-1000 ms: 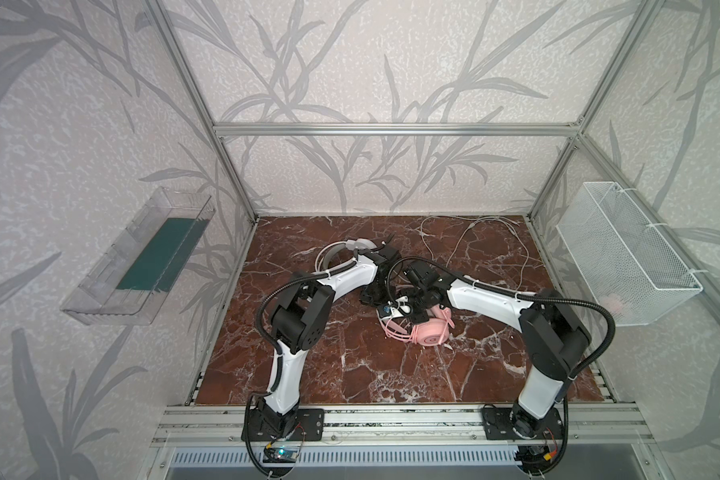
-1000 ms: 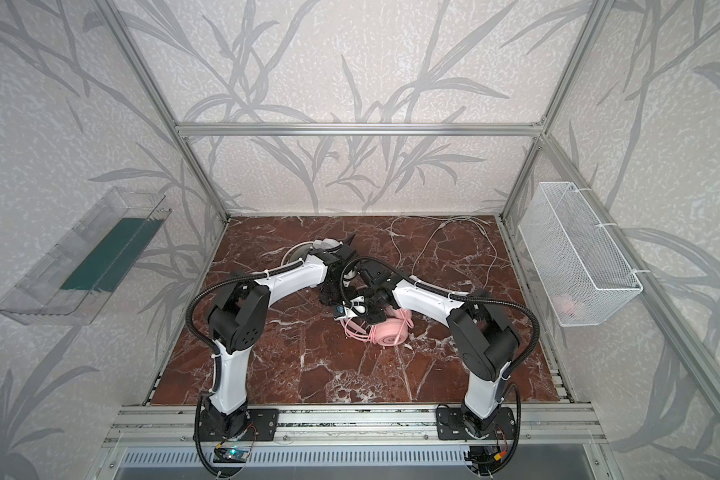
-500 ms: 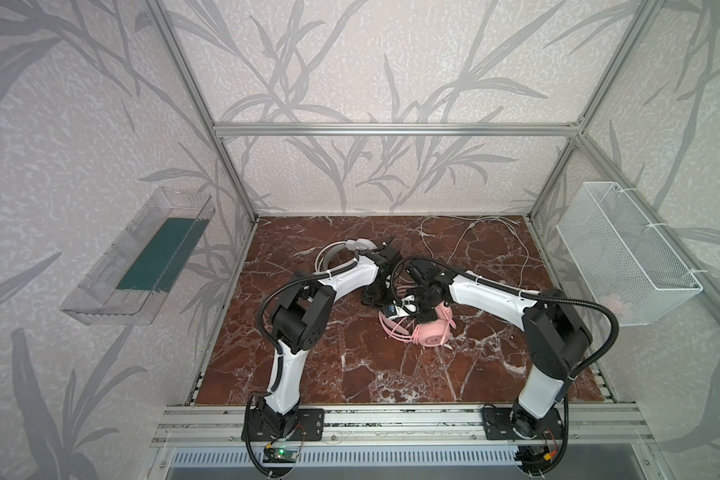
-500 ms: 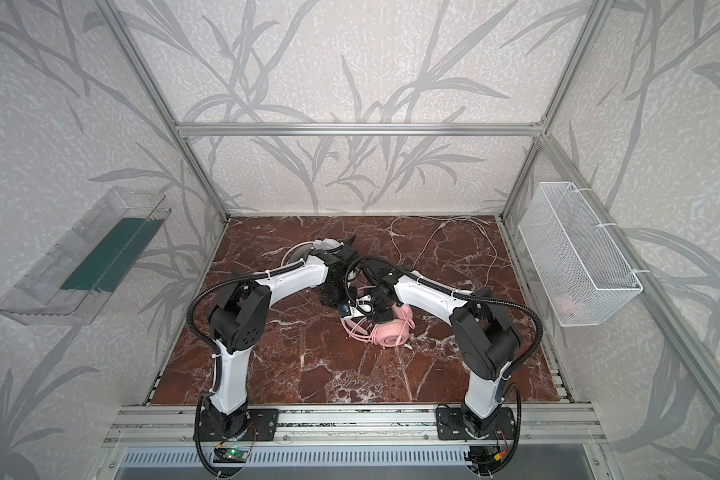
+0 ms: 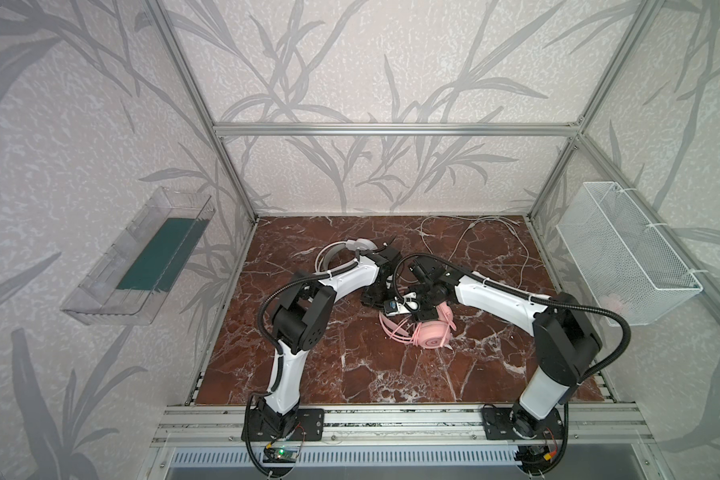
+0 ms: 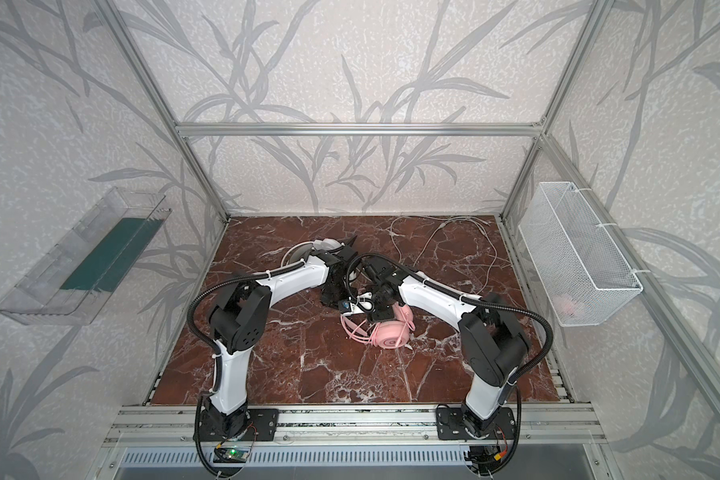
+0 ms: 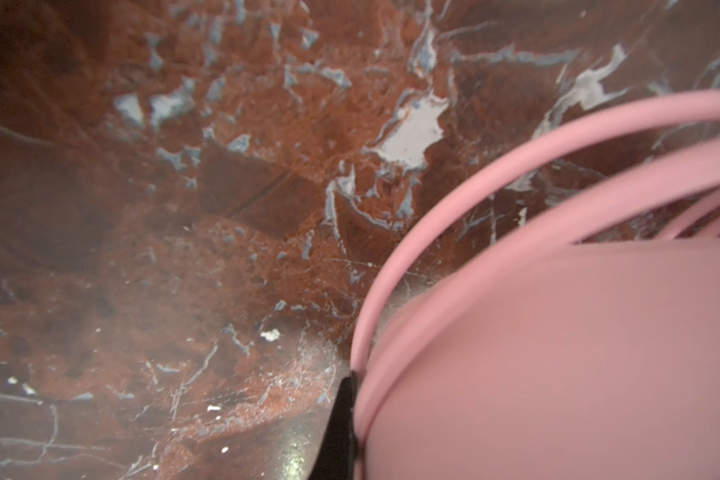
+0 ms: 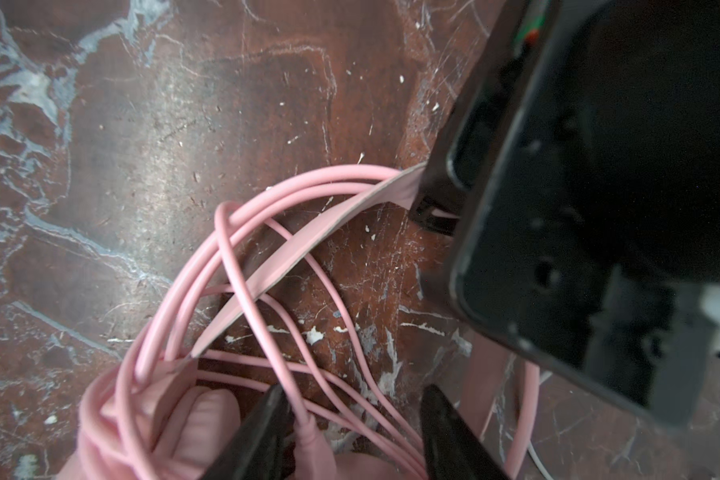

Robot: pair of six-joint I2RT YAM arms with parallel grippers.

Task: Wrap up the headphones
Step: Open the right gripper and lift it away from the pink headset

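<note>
Because both arms crowd the middle of the counter (image 5: 350, 365), both top views show the pink headphones (image 5: 433, 336) only in part. They lie just right of centre under the two wrists, with one cup up and the wire headband (image 5: 391, 330) pointing left. The white headphones (image 5: 360, 244) lie above and left of centre, behind the left arm. Their white cable (image 5: 495, 219) sprawls loose across the upper right. A clear tray (image 5: 142, 257) hangs on the left wall and a wire basket (image 5: 624, 249) on the right, both well apart from the work.

In the left wrist view the flat strap (image 7: 558, 353) fills much of the frame. The left jaws are pressed together on it (the right wrist view shows the strap running into them).

In the right wrist view the right jaws stand spread, pinching nothing. The thick end of the pink cable (image 8: 248, 291) lies between them, and its turns cross the headband.

The pair looks light, with springy wires and soft cups, and the cable is limp and likely to slide off its turns. The strap seems the surest hold, and the cable is best taken near its free end. The left arm sits close over the loops, and crossed strands could snag a jaw.
</note>
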